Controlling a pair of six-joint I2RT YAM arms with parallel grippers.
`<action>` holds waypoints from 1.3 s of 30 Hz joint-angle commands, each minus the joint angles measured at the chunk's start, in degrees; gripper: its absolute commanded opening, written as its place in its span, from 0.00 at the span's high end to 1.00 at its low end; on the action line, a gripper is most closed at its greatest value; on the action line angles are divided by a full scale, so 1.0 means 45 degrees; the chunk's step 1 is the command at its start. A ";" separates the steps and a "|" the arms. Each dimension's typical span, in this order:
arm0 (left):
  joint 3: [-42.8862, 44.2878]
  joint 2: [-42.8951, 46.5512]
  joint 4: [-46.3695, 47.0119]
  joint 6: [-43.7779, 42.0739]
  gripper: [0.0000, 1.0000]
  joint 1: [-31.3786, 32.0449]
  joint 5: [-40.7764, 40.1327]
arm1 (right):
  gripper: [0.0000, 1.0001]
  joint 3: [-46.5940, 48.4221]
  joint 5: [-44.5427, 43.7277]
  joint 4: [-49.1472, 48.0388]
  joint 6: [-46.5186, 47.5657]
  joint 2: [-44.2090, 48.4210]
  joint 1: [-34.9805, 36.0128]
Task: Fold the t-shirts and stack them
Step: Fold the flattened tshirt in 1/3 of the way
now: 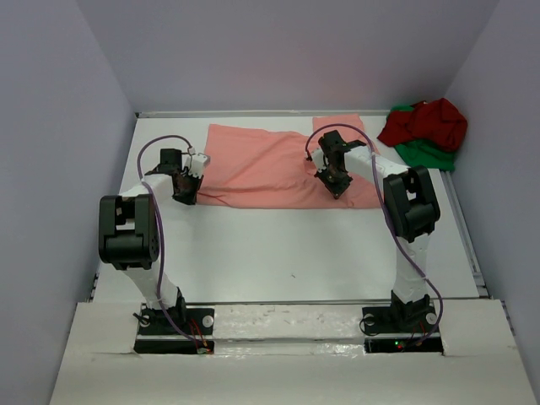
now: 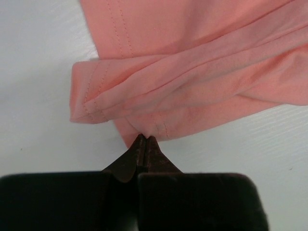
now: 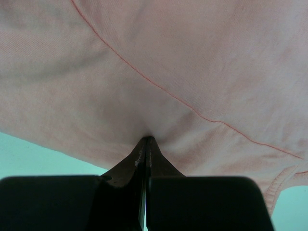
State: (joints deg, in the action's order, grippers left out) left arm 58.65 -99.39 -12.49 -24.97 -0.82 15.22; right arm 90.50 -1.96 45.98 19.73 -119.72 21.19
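Salmon-pink t-shirt (image 1: 253, 160), soft creased cloth

From my screen, the work area sits inside a plain three-sided booth. The back wall (image 1: 287, 51), left wall (image 1: 51, 169) and right wall (image 1: 506, 169) are all the same flat, pale lavender-grey. They close in a matte white table (image 1: 278, 253). Its surface shows a faint grain in my left wrist view and takes on a pale teal cast in the right wrist view. A tiny dark speck (image 1: 294, 274) lies near the table's middle. A thin metal rail (image 1: 468, 245) runs along its right edge, and a raised white ledge (image 1: 287, 380) spans the near edge. The light is soft and even, and shadows on the surface are faint.
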 commanded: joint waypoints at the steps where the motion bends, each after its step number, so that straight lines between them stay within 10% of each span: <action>1: 0.0364 0.0135 0.0120 0.0061 1.00 0.0104 -0.0160 | 1.00 0.0260 -0.0073 0.0193 0.0031 -0.0348 0.0057; 39: -0.0299 0.1521 -0.0369 -0.1189 1.00 0.0553 -0.3069 | 1.00 0.0319 -0.0854 0.0193 0.0226 -0.0505 -0.0061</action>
State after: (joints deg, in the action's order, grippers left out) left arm 58.43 -95.79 -13.52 -28.71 1.80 4.86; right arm 90.96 -4.43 46.11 19.94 -120.16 21.39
